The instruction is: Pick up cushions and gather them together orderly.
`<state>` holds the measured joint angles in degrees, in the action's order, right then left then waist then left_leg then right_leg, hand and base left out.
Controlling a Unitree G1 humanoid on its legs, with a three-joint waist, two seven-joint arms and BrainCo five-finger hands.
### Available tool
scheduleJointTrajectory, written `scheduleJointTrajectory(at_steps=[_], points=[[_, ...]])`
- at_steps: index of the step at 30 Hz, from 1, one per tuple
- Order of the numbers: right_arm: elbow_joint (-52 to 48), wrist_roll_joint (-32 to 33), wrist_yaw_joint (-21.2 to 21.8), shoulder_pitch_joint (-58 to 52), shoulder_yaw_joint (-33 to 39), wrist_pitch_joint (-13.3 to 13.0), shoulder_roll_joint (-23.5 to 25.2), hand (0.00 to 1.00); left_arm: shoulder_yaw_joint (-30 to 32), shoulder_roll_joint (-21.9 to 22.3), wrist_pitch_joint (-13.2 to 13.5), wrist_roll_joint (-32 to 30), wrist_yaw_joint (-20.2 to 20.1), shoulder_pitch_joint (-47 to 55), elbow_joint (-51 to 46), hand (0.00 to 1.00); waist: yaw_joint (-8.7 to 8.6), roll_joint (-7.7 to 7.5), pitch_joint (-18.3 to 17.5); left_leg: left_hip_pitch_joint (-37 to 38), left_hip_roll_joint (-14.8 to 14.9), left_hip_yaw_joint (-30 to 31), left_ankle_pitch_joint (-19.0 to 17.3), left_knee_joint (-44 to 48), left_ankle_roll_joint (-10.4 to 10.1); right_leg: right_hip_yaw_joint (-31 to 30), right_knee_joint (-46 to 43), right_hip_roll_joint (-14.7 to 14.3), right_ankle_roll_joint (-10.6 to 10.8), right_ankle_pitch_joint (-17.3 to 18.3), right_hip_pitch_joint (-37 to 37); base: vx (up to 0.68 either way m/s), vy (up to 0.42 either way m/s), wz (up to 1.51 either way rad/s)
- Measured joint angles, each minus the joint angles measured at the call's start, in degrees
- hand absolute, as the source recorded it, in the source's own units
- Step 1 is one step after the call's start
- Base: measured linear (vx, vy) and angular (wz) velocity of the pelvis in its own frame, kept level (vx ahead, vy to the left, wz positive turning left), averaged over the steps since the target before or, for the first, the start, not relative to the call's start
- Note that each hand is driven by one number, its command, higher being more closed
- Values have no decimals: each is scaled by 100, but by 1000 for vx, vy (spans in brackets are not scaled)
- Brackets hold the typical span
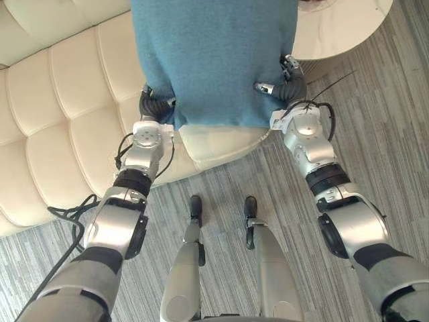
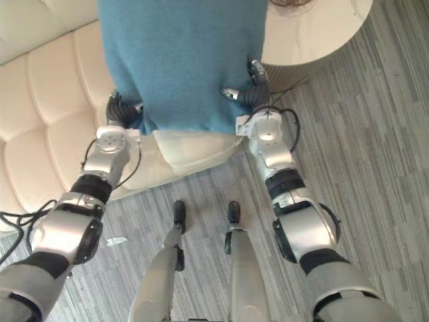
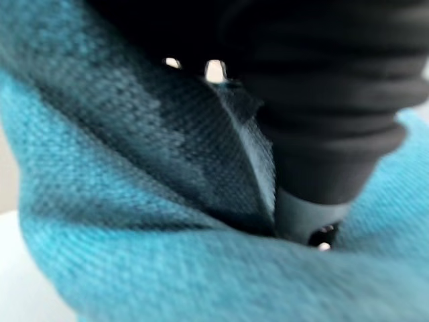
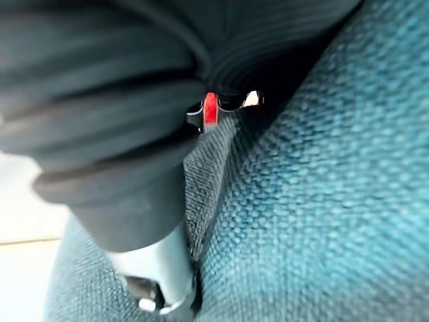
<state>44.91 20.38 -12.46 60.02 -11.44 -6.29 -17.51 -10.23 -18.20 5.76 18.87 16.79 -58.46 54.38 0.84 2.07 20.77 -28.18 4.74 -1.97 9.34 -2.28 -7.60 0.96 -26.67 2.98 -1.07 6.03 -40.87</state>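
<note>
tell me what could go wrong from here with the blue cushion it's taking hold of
1. The right hand is closing on just a side edge of the blue cushion and the left hand is at the opposite edge; the soft cloth might slip and the cushion drop onto the floor.
2. The cushion hides much of the sofa in the head views, so placing it could go astray.
3. The white table stands close by the right hand; a swing that way may bump it.

The left arm (image 1: 127, 201) and the right arm (image 1: 335, 201) are silver-grey and round, like shiny tubes. Each has a black band (image 1: 134, 182) partway along it. The left robot hand (image 1: 151, 106) and the right robot hand (image 1: 293, 86) wear dark ribbed covers. Thin black wires (image 1: 328, 111) loop by the wrists. A small red mark (image 4: 210, 109) sits under the right cover.
</note>
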Motion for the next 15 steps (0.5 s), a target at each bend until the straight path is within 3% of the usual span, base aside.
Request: scheduleJointTrajectory(at_steps=[9,15], points=[[-175,364,-3,-542,228,-70,4,100,-103,33,75,391,91,295,-962,100,70,0,0,391,-34,-55,-2,-65,3,-105,-5,3,38,31,319,-5,-13,-4],[-1377,463,-187,-1764,455,-34,62,100,-105,539,357,552,214,1334,-2300,100,77,0,0,953,-56,-70,-80,-59,0,-130,-29,23,68,153,870,1,-33,-2]])
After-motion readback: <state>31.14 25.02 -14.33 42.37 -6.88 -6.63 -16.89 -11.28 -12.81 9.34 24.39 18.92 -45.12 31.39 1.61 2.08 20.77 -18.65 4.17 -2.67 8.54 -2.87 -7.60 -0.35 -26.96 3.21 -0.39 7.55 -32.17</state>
